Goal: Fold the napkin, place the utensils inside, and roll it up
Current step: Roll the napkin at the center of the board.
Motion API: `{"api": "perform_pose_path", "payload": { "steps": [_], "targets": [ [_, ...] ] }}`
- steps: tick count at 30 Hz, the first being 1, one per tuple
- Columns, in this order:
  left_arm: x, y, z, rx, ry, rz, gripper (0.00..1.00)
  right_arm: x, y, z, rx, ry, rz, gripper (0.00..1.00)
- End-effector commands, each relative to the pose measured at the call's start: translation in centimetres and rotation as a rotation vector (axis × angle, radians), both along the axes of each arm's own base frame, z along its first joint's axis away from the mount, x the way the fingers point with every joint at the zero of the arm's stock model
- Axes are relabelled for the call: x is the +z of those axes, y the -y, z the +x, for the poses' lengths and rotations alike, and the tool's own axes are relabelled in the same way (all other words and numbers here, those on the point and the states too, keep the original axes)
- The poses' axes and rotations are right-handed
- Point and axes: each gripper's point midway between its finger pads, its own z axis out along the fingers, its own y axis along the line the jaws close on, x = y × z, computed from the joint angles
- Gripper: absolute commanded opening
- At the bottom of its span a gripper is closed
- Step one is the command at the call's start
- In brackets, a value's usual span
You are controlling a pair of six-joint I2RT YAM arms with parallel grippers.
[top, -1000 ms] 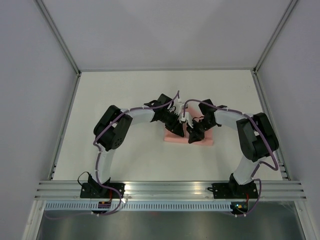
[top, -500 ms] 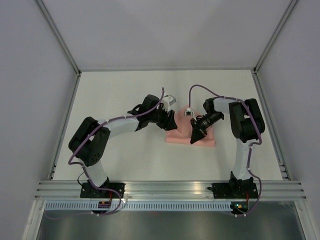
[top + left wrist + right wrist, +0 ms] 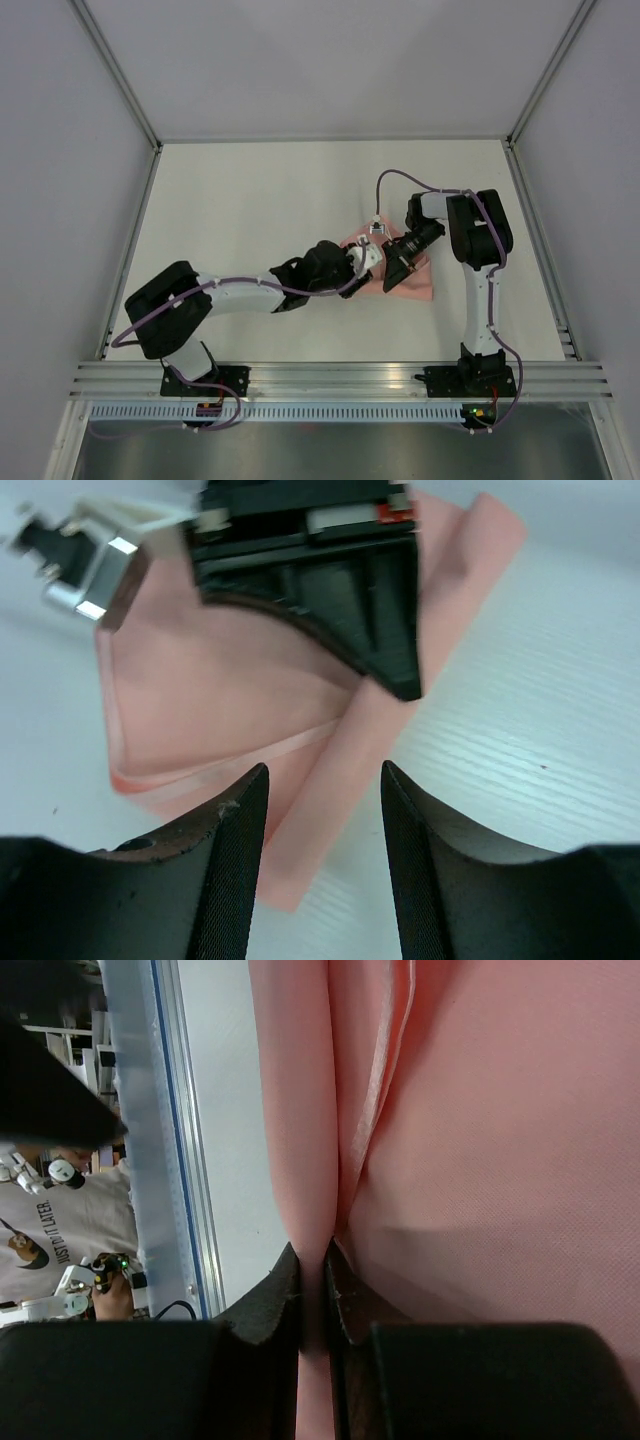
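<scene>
since a second ago the left arm has lifted and now reaches in from the near left, the left gripper [image 3: 322, 770] spread and empty just short of the napkin [image 3: 420, 285], which lies mid-right on the bench [image 3: 250, 200], pulled askew from its earlier flat rectangle. the right gripper [image 3: 312, 1255] is pinched on a thin raised fold of it. no cutlery shows, so i judge the folding unfinished.

A white table [image 3: 250, 200] sits between grey walls [image 3: 60, 200], with an aluminium rail [image 3: 340, 375] along its near edge
</scene>
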Motion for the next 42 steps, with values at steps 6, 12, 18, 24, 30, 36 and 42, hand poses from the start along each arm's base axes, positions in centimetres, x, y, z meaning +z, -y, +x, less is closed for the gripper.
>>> {"api": "perform_pose_path", "payload": {
  "steps": [6,12,18,24,30,36,42],
  "targets": [
    [-2.1,4.0,-2.3,-0.153,0.331,0.215,0.55,-4.0,1.5,1.4,0.099,0.130,-0.040,0.09],
    [-4.3,5.2,-1.5,-0.170,0.429,0.297,0.55,-3.9,1.5,1.3,0.106,0.120,-0.039,0.09],
    [-6.0,5.5,-0.9,-0.187,0.449,0.350,0.57,-3.7,1.6,1.3,0.112,0.112,-0.039,0.09],
    [-6.1,5.3,-1.0,-0.219,0.452,0.365,0.57,-3.8,1.7,1.5,0.116,0.110,-0.043,0.09],
    [-8.7,5.1,-2.5,-0.327,0.338,0.436,0.56,-3.7,1.8,1.7,0.122,0.102,-0.045,0.09],
    [-11.9,4.3,-2.8,-0.355,0.140,0.514,0.37,-3.6,1.8,2.2,0.125,0.112,-0.056,0.09],
    [-13.0,3.9,-4.4,-0.413,-0.027,0.494,0.15,-3.3,1.8,2.6,0.121,0.137,-0.069,0.14]
  ]
}}
